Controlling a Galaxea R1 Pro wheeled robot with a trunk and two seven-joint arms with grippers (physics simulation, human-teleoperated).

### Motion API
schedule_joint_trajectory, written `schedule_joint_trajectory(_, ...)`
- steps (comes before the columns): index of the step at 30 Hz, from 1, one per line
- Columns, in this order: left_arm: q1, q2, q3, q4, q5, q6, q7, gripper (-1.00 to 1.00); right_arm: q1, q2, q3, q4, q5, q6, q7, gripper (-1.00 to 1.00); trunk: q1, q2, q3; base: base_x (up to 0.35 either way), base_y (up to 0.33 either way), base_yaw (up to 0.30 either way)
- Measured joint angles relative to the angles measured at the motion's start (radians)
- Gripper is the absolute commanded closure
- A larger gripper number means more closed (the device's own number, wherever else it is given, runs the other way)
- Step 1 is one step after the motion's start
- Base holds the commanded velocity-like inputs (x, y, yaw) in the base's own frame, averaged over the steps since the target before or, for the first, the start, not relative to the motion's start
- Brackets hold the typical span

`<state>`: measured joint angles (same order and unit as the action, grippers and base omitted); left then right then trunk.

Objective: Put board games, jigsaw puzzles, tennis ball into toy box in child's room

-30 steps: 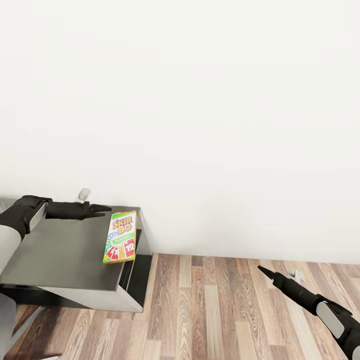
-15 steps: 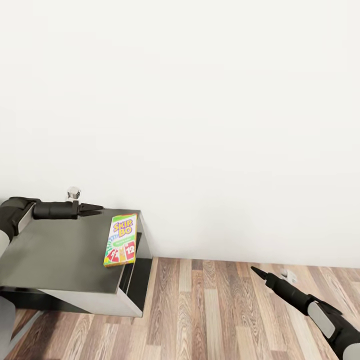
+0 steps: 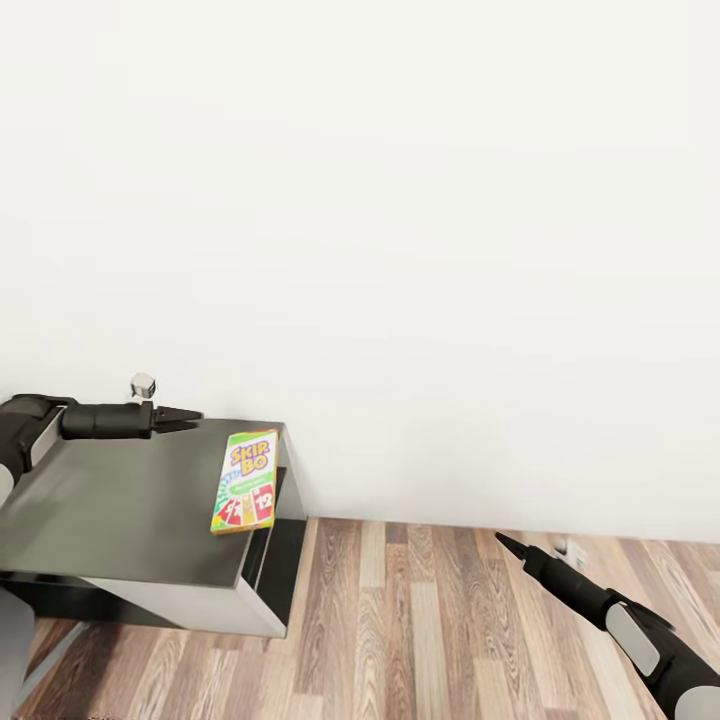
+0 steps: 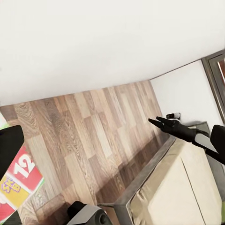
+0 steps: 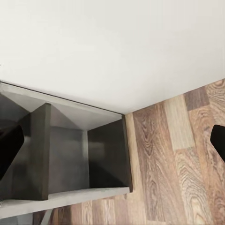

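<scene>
Yellow-green flat rectangular board game box with red number cards on its cover (image 3: 245, 481) lies flat on the dark grey tabletop (image 3: 120, 510) of the low side unit, near the unit's right-hand edge, long side running roughly toward the white wall. Cover faces up. In the left wrist view a corner of the same box (image 4: 21, 185) shows a red "12" card.

Left gripper (image 3: 185, 417): arm reaches level across the tabletop from the left, tip over the back part of the surface, near the box's far end but apart from it. Jaws are wide open; nothing between them.

Right gripper (image 3: 503, 543): arm comes up from the lower right, tip over the wood-plank floor (image 3: 430, 620), well apart from the side unit. Jaws are wide open, holding nothing. Same gripper seen from the left wrist camera (image 4: 157, 123) as two separate dark fingers.

Right wrist view: open dark grey shelf compartments (image 5: 70, 157) of the unit, against the wall, floor beside them.

Left wrist view: beige mattress in a dark grey bed frame (image 4: 176, 187).
</scene>
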<state>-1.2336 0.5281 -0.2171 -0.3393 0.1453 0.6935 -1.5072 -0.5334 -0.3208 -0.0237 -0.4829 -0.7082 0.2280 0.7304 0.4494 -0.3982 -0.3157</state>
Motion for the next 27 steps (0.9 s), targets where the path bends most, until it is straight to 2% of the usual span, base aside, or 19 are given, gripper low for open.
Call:
schedule_joint_trajectory(14, 0.000, 0.005, 0.000, -0.002, -0.002, -0.018, 0.004, -1.00, 0.000, 0.000, -0.001, 0.000, -0.001, 0.001, 0.010, -1.00, 0.000, 0.000, 0.014, 0.000, 0.000, 0.209)
schedule_joint_trajectory(27, 0.000, 0.005, -0.001, -0.002, -0.005, -0.027, 0.004, -1.00, 0.000, -0.001, -0.009, 0.000, 0.000, 0.001, 0.012, -1.00, 0.000, 0.000, 0.032, 0.000, 0.000, 0.145)
